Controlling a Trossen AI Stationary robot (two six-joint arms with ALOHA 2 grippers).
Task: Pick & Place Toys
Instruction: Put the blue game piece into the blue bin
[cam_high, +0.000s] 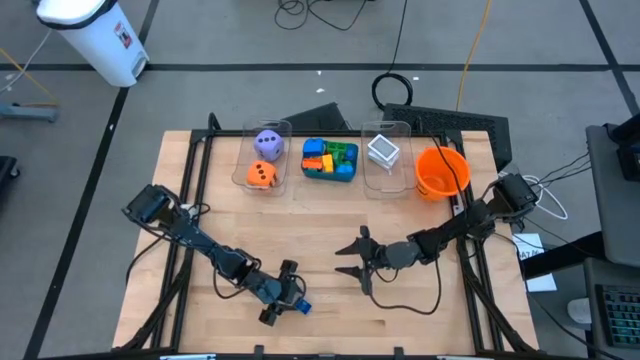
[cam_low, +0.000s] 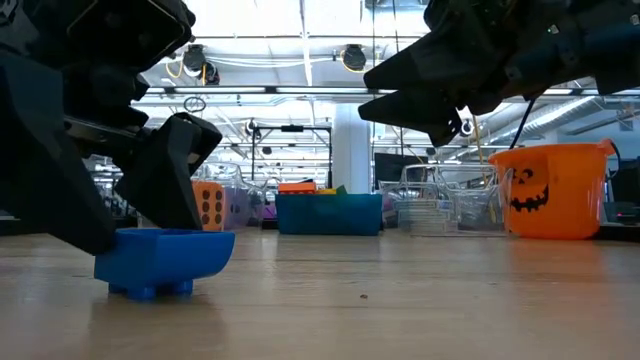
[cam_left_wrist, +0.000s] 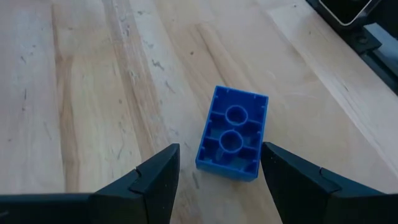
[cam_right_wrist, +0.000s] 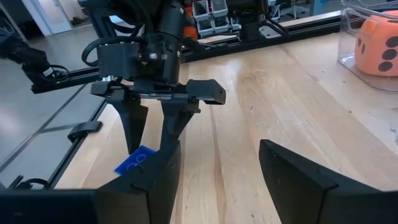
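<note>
Left gripper (cam_left_wrist: 219, 180), low over the table with its jaws set apart on either side of a small blue plastic building brick (cam_left_wrist: 232, 132); the brick lies upside down on the pale wooden table (cam_left_wrist: 93, 93), hollow underside up, between the two dark fingers (cam_left_wrist: 155, 180) and touching neither. In the low view the brick's studs rest on the wood. Right gripper (cam_high: 353, 259), just beside the left one toward the table's middle, raised clear of the surface, jaws spread and holding nothing. Beyond both jaws, along the far edge of the table, a row of containers: a clear plastic bin (cam_high: 283, 150) with a purple dotted die (cam_high: 267, 143) and an orange dotted die (cam_high: 261, 175); a teal tray (cam_high: 330, 175) with red, orange, green and blue bricks (cam_high: 322, 155); a second clear plastic bin (cam_high: 395, 185) with a white picture card or block (cam_high: 383, 151); and an orange pumpkin-faced bucket (cam_high: 441, 172) at the end nearest the right arm.
</note>
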